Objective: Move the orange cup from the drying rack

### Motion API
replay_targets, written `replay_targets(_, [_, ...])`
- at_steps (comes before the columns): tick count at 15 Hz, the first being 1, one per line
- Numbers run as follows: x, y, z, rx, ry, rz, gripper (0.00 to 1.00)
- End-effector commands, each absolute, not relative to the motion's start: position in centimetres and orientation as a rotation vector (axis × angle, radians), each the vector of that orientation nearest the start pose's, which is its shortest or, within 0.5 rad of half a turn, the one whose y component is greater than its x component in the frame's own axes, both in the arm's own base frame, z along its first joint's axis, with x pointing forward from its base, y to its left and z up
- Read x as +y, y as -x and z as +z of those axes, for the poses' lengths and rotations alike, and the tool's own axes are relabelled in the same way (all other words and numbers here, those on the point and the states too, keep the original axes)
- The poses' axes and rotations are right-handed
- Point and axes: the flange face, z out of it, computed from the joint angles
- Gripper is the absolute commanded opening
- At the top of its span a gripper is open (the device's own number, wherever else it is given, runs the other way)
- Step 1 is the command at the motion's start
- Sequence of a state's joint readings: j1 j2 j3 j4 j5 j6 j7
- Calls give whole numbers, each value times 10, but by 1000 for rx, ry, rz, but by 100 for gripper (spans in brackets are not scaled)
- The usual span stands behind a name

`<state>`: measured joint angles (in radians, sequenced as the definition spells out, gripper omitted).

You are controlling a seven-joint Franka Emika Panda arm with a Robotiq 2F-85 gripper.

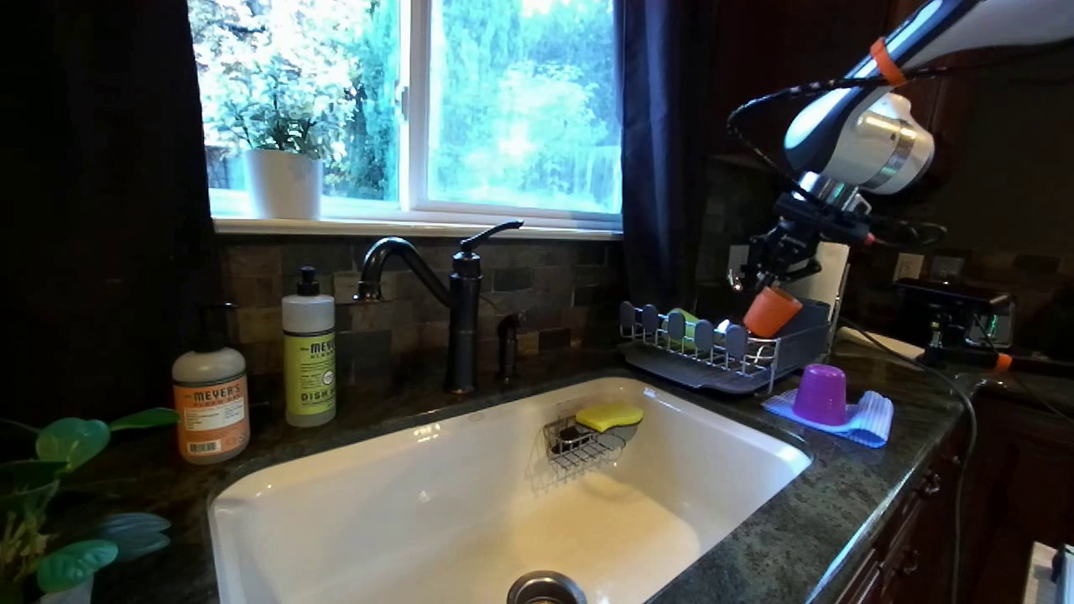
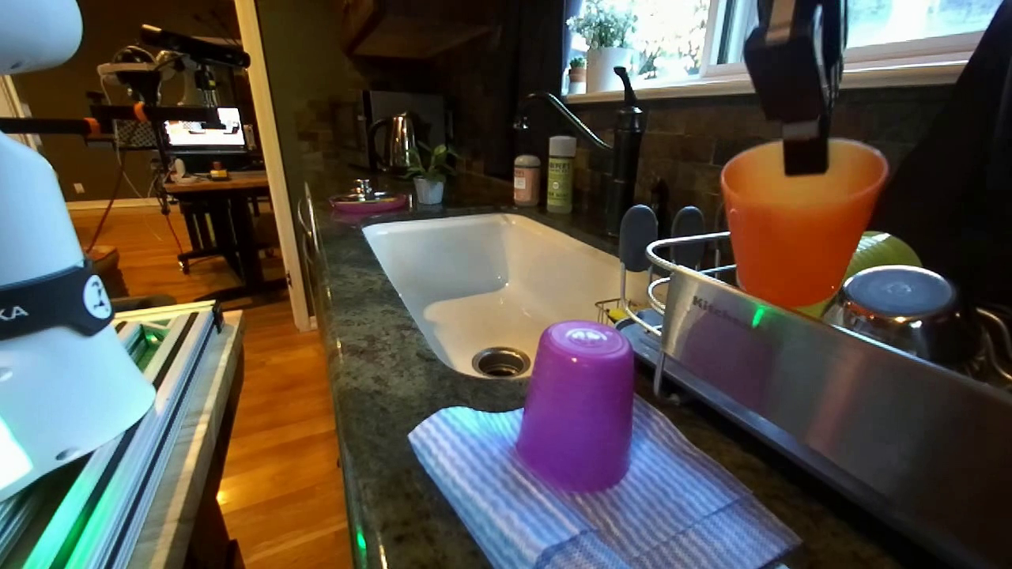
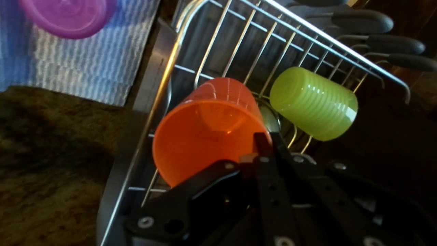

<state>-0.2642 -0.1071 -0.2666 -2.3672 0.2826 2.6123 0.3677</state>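
Observation:
The orange cup (image 1: pixel 772 312) is tilted at the near end of the dark wire drying rack (image 1: pixel 804 342). In an exterior view the cup (image 2: pixel 794 253) stands above the rack's steel end panel (image 2: pixel 791 356), its lower part close to the panel's top edge. My gripper (image 1: pixel 768 281) is shut on the cup's rim. In the wrist view one fingertip is inside the cup (image 3: pixel 205 136) and one outside, with the wall between the fingertips (image 3: pixel 269 138). The cup's mouth faces the wrist camera. Whether its base touches the rack (image 3: pixel 167 73) is hidden.
A green cup (image 3: pixel 312 102) lies in the rack. An upturned metal bowl (image 2: pixel 893 308) is there too. A purple cup (image 2: pixel 581 411) stands upside down on a striped cloth (image 2: pixel 672 498) beside the rack. The white sink (image 1: pixel 377 512) and black faucet (image 1: pixel 464 327) lie beyond.

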Motion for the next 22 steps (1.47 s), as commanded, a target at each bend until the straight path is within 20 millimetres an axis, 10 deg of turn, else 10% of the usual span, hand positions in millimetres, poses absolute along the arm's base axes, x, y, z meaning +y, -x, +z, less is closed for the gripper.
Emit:
replay_targets(1, [-284, -395, 473, 1499, 2501, -526, 1])
replay_targets(5, [-300, -347, 502, 1491, 2670, -361, 1])
replay_targets(13, [-313, -316, 406, 1706, 2642, -337, 1])
replay_targets(22, [-310, -331, 323, 1675, 2695, -256, 1])
